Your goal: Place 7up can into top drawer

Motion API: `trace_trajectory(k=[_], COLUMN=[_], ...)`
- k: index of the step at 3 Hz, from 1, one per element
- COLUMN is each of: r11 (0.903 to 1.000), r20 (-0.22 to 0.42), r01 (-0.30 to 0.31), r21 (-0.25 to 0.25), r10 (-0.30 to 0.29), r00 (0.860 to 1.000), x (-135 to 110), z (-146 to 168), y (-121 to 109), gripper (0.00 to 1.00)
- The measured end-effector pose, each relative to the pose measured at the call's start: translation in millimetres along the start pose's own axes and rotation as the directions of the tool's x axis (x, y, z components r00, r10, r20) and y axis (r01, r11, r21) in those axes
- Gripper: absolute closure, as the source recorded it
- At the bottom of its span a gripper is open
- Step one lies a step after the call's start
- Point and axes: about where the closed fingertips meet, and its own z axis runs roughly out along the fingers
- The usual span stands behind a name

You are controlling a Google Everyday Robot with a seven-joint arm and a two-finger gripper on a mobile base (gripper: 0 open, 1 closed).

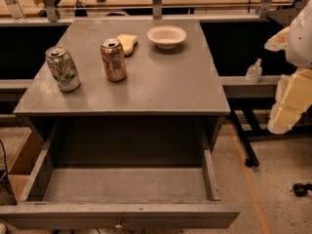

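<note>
The 7up can point(62, 68), silvery-white with green markings and slightly dented, stands upright near the left edge of the grey cabinet top point(161, 87). The top drawer point(122, 184) is pulled wide open below the top, and its inside is bare. Its flat front panel point(161, 216) with a small knob is at the bottom of the view. My gripper point(291, 99) and arm show as pale yellow-white parts at the right edge. The gripper is off to the right of the cabinet, far from the can and holding nothing that I can see.
A golden-brown can point(113, 59) stands right of the 7up can. A yellow sponge point(127, 43) and a white bowl point(166, 36) sit behind it. A small clear bottle point(254, 72) is on a ledge at right. A cardboard box point(19, 165) is left of the drawer.
</note>
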Motion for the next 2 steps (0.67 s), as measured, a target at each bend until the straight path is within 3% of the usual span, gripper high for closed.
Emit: trace_trajectory(k=[1,2], r11=[1.0,0.9979], r20=[0.0,0.06], r01=[0.0,0.065], r21=[0.0,-0.003], r10=[0.0,-0.065], r00=[1.0,0.996], x=[0,-37], z=[0,3], y=[0,3], gripper=[0.0,0.0])
